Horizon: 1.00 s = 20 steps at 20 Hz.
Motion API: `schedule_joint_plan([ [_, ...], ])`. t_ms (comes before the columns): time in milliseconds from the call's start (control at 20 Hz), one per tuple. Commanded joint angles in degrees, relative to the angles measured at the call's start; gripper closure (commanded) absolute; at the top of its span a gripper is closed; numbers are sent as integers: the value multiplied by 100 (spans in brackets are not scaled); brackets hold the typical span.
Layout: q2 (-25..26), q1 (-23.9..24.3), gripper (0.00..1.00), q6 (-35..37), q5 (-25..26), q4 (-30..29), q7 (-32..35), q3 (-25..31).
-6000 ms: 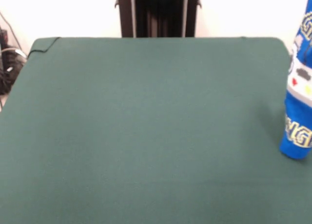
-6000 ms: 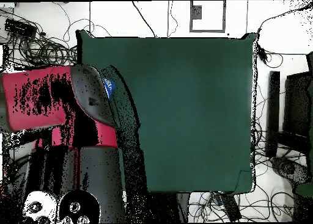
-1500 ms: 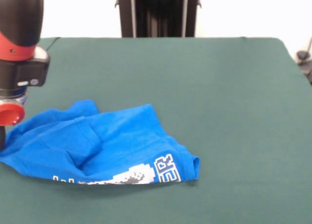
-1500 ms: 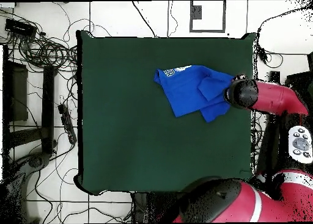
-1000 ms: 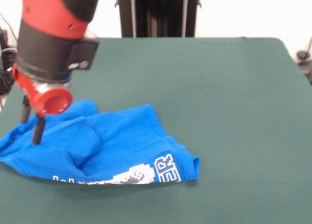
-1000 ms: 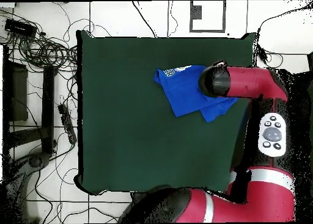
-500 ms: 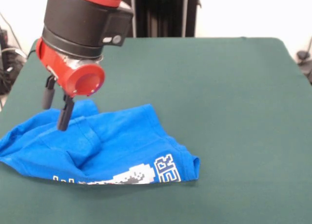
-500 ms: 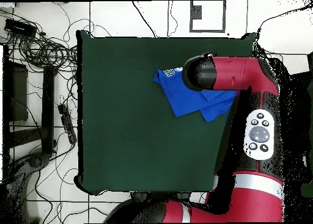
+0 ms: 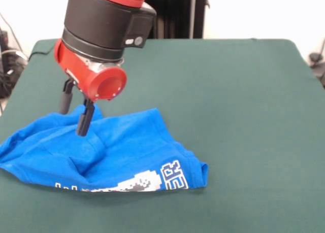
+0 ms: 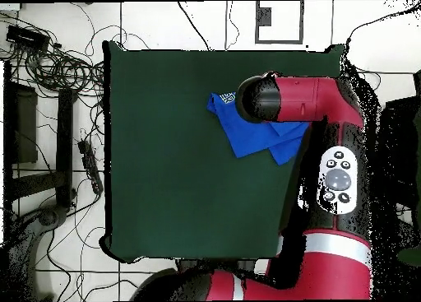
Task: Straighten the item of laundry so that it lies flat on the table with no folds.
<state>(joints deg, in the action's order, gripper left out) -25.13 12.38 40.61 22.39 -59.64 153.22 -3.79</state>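
the blue t-shirt (image 9: 101,152) lies crumpled and folded over on the green table (image 9: 228,106), its printed lettering showing along the edge farthest from the arm's pedestal. the gripper (image 9: 75,113) hangs over the shirt's upper folds, its two black fingers (image 9: 84,120) spread apart, the tips well above the cloth and pinching nothing.

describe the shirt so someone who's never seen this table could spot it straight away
On the big green table, look under the red and black arm's gripper, whose open fingers hover above the cloth. There lies the T-shirt, a crumpled heap of bright blue cloth, the only thing lying there, with white pixel print along its front edge.
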Motion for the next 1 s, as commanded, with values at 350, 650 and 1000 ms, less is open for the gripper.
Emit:
schedule_joint_plan([
  [350, 768, -492, 0, -116, -413, -1004, 1314, -255],
  [650, 927, -572, 0, -304, -467, -1007, 1330, -432],
  [1000, 1048, -648, 0, -470, -445, -939, 1349, -713],
])
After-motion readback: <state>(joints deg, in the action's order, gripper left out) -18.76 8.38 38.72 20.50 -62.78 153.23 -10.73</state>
